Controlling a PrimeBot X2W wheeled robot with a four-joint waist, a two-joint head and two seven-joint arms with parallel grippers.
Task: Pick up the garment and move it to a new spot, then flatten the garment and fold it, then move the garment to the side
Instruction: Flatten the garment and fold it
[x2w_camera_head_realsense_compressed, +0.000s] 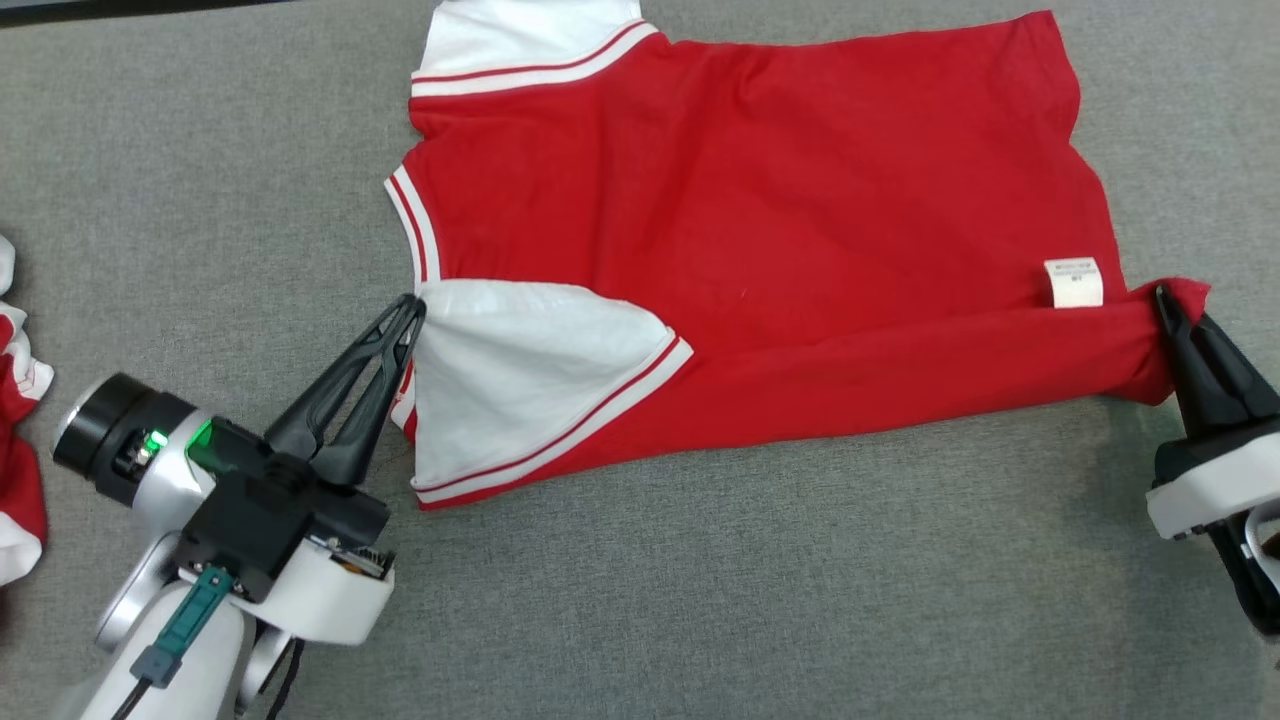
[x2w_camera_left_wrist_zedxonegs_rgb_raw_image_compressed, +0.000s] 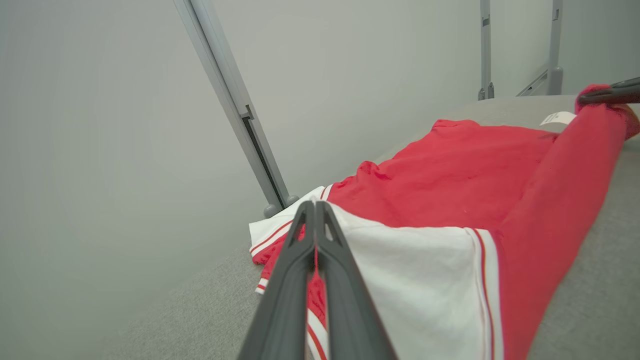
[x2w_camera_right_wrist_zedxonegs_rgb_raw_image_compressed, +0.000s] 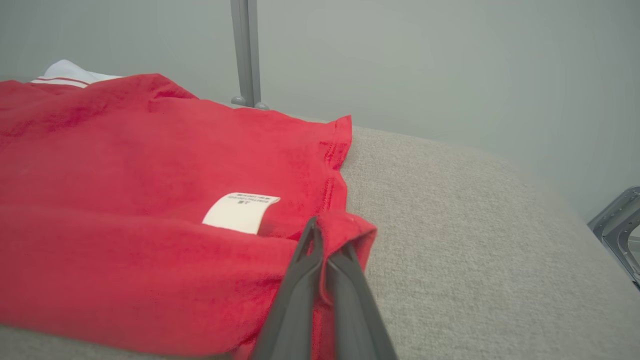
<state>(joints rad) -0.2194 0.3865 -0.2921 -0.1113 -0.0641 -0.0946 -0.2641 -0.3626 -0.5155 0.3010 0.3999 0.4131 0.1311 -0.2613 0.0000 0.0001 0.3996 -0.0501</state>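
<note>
The garment (x2w_camera_head_realsense_compressed: 760, 220) is a red shirt with white, red-striped sleeves, lying spread on the grey table with its near edge lifted and rolled over. My left gripper (x2w_camera_head_realsense_compressed: 412, 305) is shut on the cloth at the near white sleeve (x2w_camera_head_realsense_compressed: 520, 380); in the left wrist view the left gripper (x2w_camera_left_wrist_zedxonegs_rgb_raw_image_compressed: 315, 207) pinches the corner of the white sleeve (x2w_camera_left_wrist_zedxonegs_rgb_raw_image_compressed: 420, 280). My right gripper (x2w_camera_head_realsense_compressed: 1165, 298) is shut on the red hem corner at the far right, and the right wrist view has the right gripper (x2w_camera_right_wrist_zedxonegs_rgb_raw_image_compressed: 320, 235) closed on that corner beside a white care label (x2w_camera_right_wrist_zedxonegs_rgb_raw_image_compressed: 240, 212).
Another red and white cloth (x2w_camera_head_realsense_compressed: 15, 400) lies at the table's left edge. Grey fabric table surface (x2w_camera_head_realsense_compressed: 700, 600) stretches open in front of the shirt. Metal frame posts (x2w_camera_left_wrist_zedxonegs_rgb_raw_image_compressed: 235, 110) stand behind the table against a pale wall.
</note>
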